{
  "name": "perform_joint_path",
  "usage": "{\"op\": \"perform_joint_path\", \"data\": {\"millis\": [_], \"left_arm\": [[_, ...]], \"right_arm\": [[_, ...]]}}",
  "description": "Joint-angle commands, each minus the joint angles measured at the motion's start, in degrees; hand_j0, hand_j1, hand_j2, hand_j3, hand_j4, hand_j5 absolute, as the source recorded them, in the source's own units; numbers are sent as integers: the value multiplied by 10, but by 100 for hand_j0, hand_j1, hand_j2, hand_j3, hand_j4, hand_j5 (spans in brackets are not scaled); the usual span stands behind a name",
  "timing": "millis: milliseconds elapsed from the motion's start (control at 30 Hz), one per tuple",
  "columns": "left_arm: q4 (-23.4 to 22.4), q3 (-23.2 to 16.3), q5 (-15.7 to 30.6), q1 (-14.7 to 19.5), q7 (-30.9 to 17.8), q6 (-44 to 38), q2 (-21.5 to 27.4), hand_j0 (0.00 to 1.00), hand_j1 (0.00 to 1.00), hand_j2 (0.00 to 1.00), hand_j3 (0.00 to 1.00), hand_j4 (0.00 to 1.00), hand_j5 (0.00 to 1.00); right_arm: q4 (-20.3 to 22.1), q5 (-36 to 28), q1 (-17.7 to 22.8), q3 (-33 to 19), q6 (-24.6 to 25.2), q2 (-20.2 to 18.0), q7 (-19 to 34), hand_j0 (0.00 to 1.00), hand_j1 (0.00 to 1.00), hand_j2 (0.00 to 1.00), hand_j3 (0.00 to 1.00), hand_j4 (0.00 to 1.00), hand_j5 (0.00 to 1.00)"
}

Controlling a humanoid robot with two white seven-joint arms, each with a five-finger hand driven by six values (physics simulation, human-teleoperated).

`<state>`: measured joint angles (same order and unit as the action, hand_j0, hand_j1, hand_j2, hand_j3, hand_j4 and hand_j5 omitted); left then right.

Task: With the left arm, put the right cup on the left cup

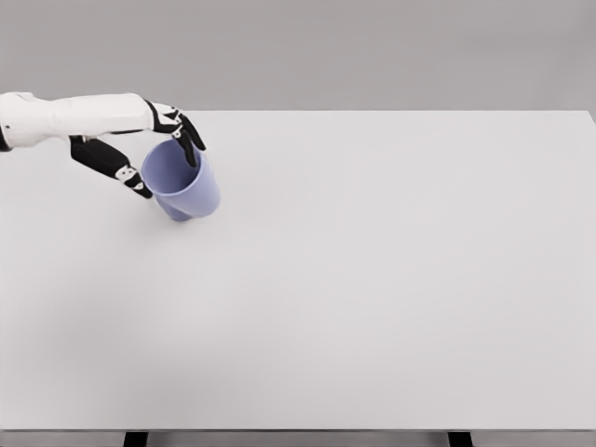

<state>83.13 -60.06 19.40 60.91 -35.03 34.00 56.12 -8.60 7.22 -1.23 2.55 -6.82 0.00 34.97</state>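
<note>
A: Since the left hand (pixel 160 149) comes in at the far left corner of the surface (pixel 372 307), where is the cup (pixel 182 183)?

B: Right in it. The fingers pinch the rim, thumb on one side, the rest on the other.

A: Upright?

B: No, tilted; its mouth faces up and left, its base points down toward the near right.

A: And the second cup?

B: I see only part of it, below and behind the held one.

We see a white table (pixel 372 298) filling most of the head view, flat top, pale grey wall behind it. Two dark legs (pixel 136 439) show under its front edge. Whether the held blue cup (pixel 183 182) touches the top, we can't tell.
</note>
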Motion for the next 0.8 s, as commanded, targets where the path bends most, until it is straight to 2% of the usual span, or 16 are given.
{"op": "perform_joint_path", "data": {"millis": [0,133,300,533,767], "left_arm": [[-20,1,7,3,0,-13,-1,55,55,55,55,55,55],[-57,-1,6,18,0,-13,-22,55,55,55,55,55,55],[-72,-6,7,53,0,-30,-27,55,55,55,55,55,55],[-124,-7,-1,64,0,-38,-47,55,55,55,55,55,55],[-146,-13,-10,69,0,-38,-45,55,55,55,55,55,55]], "right_arm": [[0,1,0,0,0,0,0,100,100,100,100,100,100],[0,1,0,0,0,0,0,100,100,100,100,100,100],[0,1,0,0,0,0,0,100,100,100,100,100,100],[0,1,0,0,0,0,0,100,100,100,100,100,100],[0,1,0,0,0,0,0,100,100,100,100,100,100]]}}
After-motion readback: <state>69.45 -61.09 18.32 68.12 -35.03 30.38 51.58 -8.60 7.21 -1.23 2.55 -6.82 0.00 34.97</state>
